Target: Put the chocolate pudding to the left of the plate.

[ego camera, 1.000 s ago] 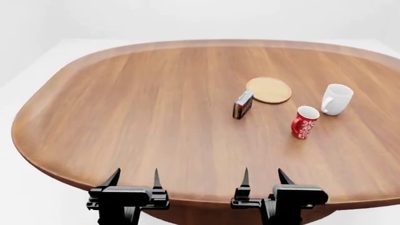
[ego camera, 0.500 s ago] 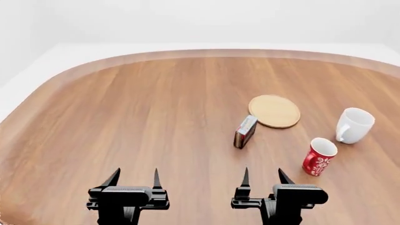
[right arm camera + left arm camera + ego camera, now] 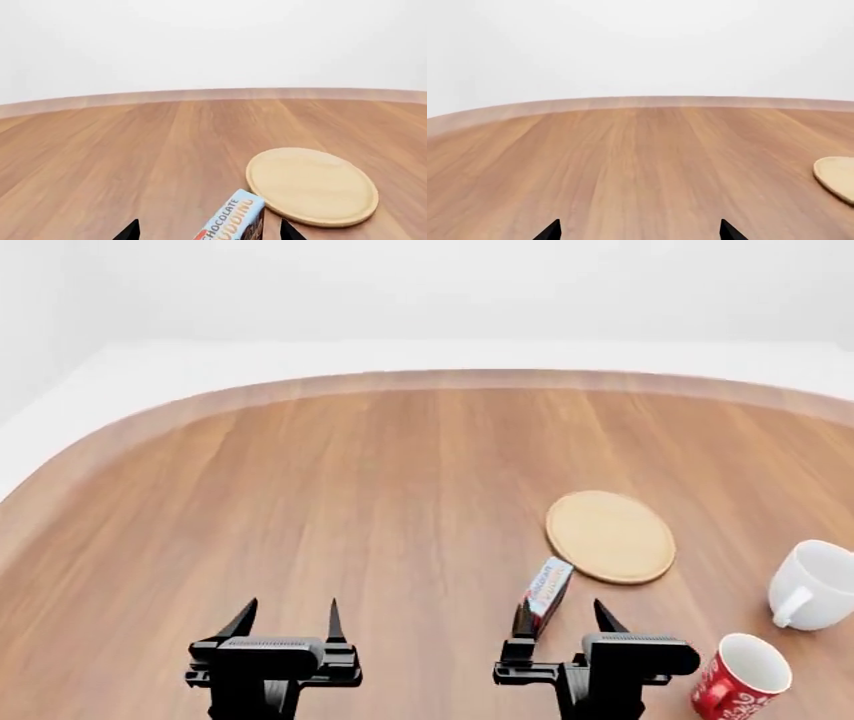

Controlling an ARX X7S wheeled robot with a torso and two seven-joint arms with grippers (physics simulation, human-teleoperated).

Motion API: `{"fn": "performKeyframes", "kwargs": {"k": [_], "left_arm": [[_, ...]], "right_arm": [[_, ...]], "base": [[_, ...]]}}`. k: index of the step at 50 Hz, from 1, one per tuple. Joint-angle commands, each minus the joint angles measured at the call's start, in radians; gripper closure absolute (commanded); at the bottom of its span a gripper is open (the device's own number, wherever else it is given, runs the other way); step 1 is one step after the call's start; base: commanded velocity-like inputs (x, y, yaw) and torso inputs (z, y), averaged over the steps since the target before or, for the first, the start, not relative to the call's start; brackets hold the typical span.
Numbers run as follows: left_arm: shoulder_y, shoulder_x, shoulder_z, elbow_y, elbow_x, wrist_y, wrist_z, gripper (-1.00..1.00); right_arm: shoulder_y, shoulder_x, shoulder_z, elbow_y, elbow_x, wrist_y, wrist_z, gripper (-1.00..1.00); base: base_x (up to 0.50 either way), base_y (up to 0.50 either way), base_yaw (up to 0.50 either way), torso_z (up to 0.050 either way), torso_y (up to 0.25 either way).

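The wooden bench (image 3: 294,500) fills most of the head view and has a rounded edge. On it, toward the right, lies the plate (image 3: 611,536), a flat round tan disc. Right of the plate stands a white mug (image 3: 814,585), partly cut by the picture edge, and nearer to the robot a red patterned mug (image 3: 741,678). The chocolate pudding (image 3: 545,592) stands on the bench just beside the near left rim of the plate, with its pale printed edge upward. The right tool (image 3: 561,616) is open and empty, with the carton just ahead between its tips. The left tool (image 3: 288,618) is open too, over bare wood.
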Motion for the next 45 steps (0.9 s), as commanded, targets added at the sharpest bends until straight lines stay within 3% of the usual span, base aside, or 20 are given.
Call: {"fn": "performKeyframes", "kwargs": {"k": [1, 8, 35, 38, 45], "left_arm": [[0.000, -0.006, 0.008, 0.002, -0.006, 0.002, -0.008, -1.00], [0.001, -0.010, 0.011, 0.003, -0.010, 0.002, -0.013, -1.00], [-0.003, -0.021, 0.027, -0.001, -0.019, 0.009, -0.031, -1.00], [-0.004, -0.022, 0.029, 0.000, -0.018, 0.008, -0.035, -1.00], [0.003, -0.027, 0.033, 0.012, -0.013, 0.003, -0.047, -1.00]], "right_arm": [[-0.001, 0.007, -0.007, -0.001, 0.008, -0.005, 0.006, -1.00], [-0.002, 0.010, -0.011, -0.004, 0.012, -0.004, 0.012, -1.00], [0.006, 0.025, -0.031, -0.007, 0.020, 0.012, 0.032, -1.00], [0.009, 0.030, -0.034, -0.038, 0.022, 0.071, 0.047, -1.00], [0.055, 0.044, -0.021, -0.192, 0.077, 0.385, 0.114, -1.00]], "base": [[0.50, 0.00, 0.00, 0.000, 0.000], [0.43, 0.00, 0.00, 0.000, 0.000], [0.07, 0.00, 0.00, 0.000, 0.000], [0.00, 0.00, 0.00, 0.000, 0.000], [0.00, 0.00, 0.00, 0.000, 0.000]]}}
